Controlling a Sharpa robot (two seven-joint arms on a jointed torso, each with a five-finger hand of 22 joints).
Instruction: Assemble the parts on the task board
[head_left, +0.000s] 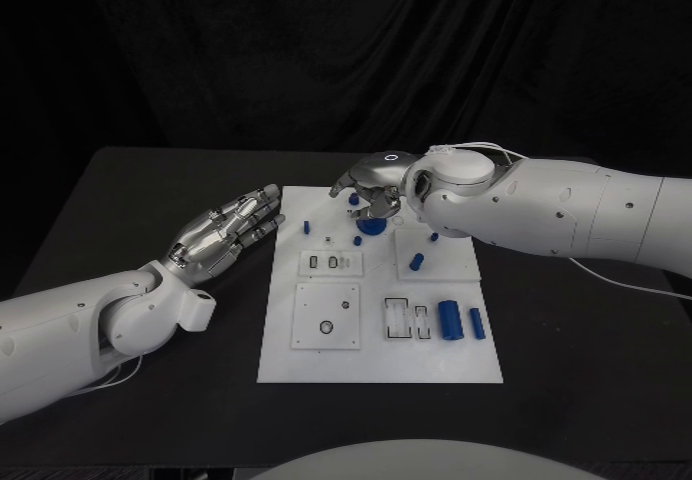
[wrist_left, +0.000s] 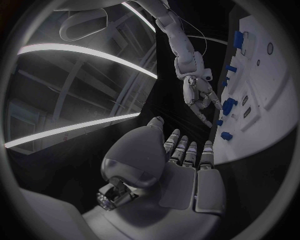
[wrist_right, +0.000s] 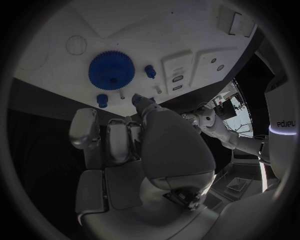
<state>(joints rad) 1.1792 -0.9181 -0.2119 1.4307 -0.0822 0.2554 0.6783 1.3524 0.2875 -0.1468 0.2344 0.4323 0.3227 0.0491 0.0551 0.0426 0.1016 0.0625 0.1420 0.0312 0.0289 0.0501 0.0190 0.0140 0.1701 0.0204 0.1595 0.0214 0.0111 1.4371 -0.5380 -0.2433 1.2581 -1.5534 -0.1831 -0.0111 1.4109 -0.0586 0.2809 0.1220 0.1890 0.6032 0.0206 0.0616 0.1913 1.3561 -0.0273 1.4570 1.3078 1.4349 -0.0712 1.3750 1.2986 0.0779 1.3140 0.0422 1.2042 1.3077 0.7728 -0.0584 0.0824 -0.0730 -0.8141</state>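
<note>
The white task board lies in the middle of the black table. A blue gear sits near its far end, with small blue pegs around it. My right hand hovers just above the gear, fingers pointing down at the board and nothing visible between them. The right wrist view shows the gear flat on the board, just beyond my fingertips. My left hand hovers open beside the board's left edge, fingers stretched out and holding nothing; it is also in the left wrist view.
Two blue cylinders lie side by side on the board's near right part, beside rectangular slots. A short blue peg stands mid-board. Black tabletop runs to the left of the board and in front of it.
</note>
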